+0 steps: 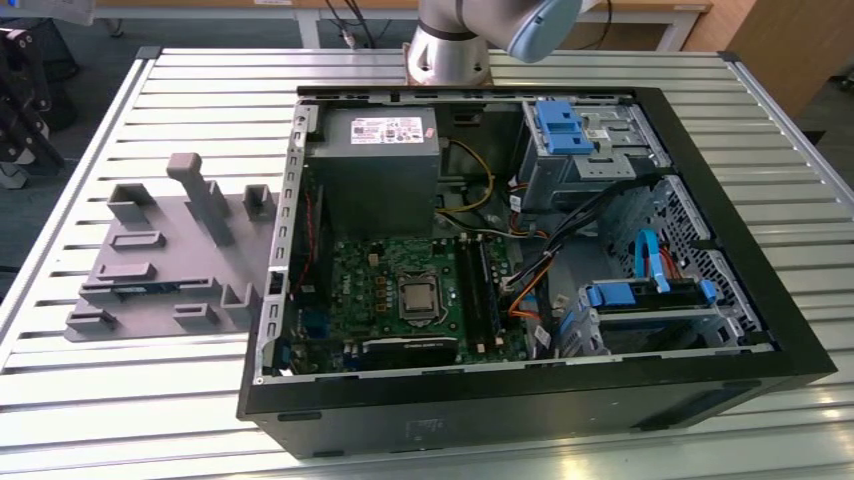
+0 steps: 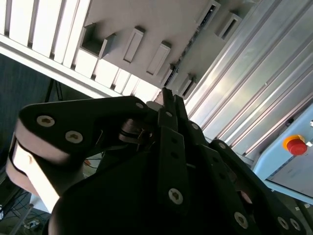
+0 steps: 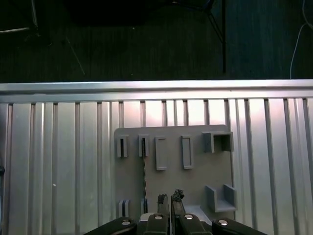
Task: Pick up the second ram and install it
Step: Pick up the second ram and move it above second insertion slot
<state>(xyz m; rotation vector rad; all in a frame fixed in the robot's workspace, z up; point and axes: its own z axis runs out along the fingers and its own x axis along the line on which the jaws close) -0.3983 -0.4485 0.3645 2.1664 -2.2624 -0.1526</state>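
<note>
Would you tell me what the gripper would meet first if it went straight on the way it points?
Probably the gripper would meet the gray fixture plate, beside the second ram in its slot, though depth is unclear.

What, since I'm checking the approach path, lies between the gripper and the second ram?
In the first wrist view, just bare gray fixture plate lies between the gripper and the second ram, which stands edge-on on it.

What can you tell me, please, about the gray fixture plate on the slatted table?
The gray fixture plate is a flat, matte, plastic-looking slab on the slatted table, at the exterior view's left of the open computer case. Slotted blocks and posts rise from it. A RAM stick stands on edge between two blocks.
</note>
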